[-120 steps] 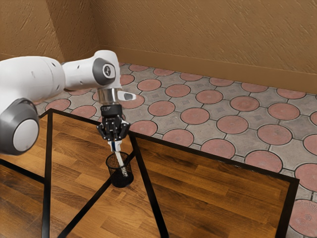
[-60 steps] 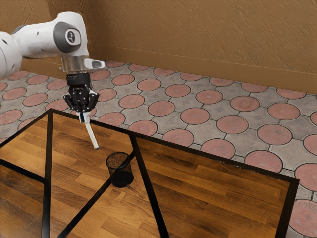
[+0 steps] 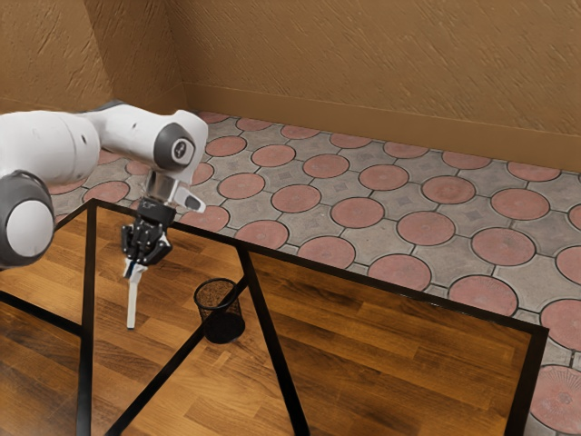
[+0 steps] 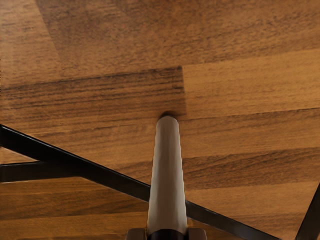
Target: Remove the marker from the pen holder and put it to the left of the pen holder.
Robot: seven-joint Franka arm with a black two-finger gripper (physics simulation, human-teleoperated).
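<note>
My gripper (image 3: 136,262) is shut on the upper end of the white marker (image 3: 132,302), to the exterior view's left of the pen holder. The marker hangs down nearly upright, its lower end close to or at the wooden tabletop; a dark patch lies at that end in the wrist view, and I cannot tell whether it touches. In the wrist view the marker (image 4: 168,175) extends from between the fingertips of the gripper (image 4: 166,234). The black mesh pen holder (image 3: 221,312) stands upright with no marker in it.
The wooden table (image 3: 390,336) has black strips (image 3: 274,350) crossing its top and a black edge. Beyond it lies a floor of grey tiles with pink discs (image 3: 357,212), then a brown wall (image 3: 381,73).
The marker came up out of the pen holder in my grip and moved toward the exterior view's left. Since then my hand has lowered it toward the tabletop. The pen holder stayed put.
</note>
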